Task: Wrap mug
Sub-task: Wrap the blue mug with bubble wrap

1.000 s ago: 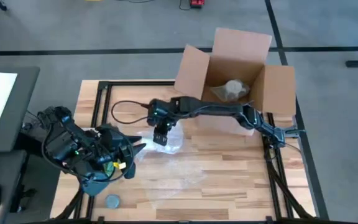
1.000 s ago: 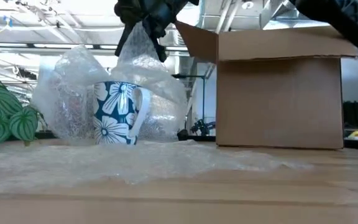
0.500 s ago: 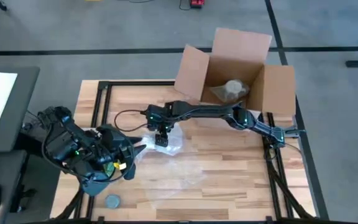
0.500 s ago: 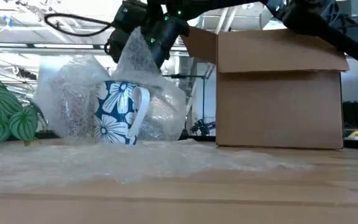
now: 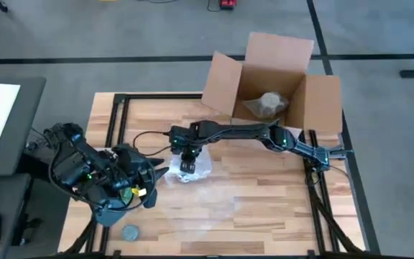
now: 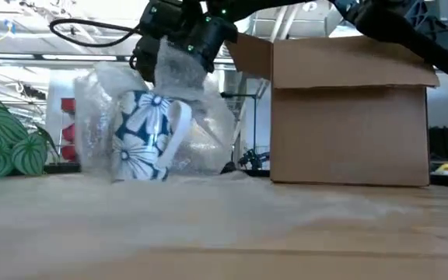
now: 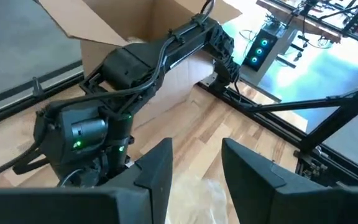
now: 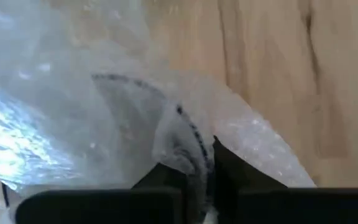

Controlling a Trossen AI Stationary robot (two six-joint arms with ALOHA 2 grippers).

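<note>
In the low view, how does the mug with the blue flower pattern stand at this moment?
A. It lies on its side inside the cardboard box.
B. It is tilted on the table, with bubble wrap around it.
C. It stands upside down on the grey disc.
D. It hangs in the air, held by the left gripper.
B: the mug leans to one side on the table, with bubble wrap around it, under the right gripper.

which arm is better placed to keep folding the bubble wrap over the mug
Right. Its pincer is shut on the bubble wrap directly above the mug; the left pincer sits open beside it, holding nothing.
</note>
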